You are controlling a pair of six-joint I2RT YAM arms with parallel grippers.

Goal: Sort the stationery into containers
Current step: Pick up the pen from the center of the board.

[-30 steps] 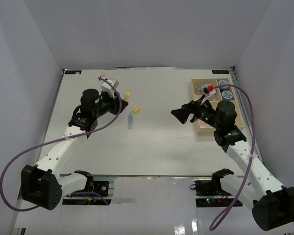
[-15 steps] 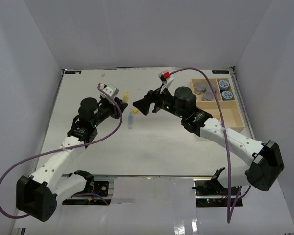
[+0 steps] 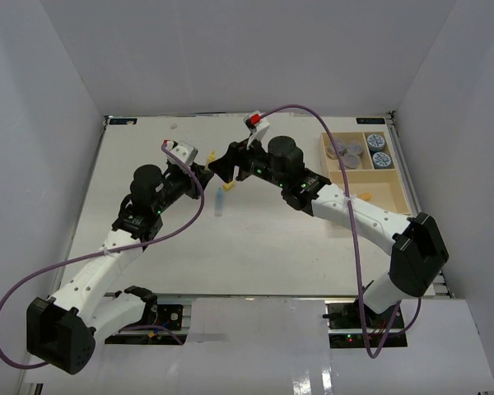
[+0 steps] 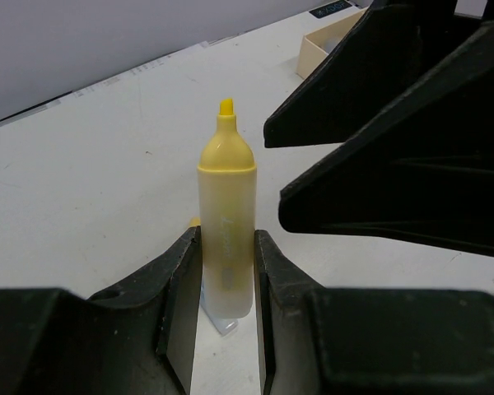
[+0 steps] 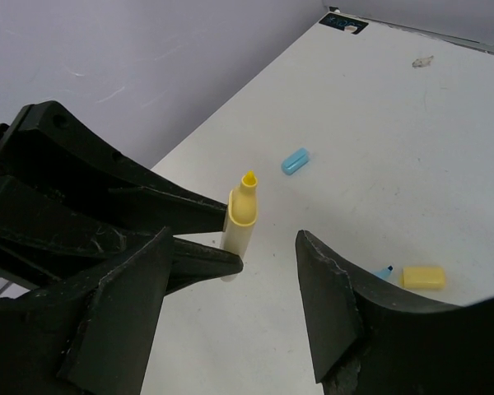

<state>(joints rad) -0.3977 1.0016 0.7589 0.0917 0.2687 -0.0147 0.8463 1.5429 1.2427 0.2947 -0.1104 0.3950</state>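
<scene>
Bright, even light from above, shadows soft. Near black gripper fingers [image 4: 173, 304] blur at 6 o'clock; the overhead view is sharp.

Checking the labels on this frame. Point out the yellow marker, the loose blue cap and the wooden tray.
yellow marker [image 4: 226, 239], left wrist view, on its barrel between the left gripper's fingers.
blue cap [image 5: 295, 160], right wrist view, on the middle of the cap.
wooden tray [image 3: 392, 194], top external view, on the bare floor of its larger section.

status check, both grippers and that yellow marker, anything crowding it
Left gripper shut on the uncapped pale yellow marker, held upright. Right gripper open, close alongside it. Light wooden tray far right, untouched.
</scene>
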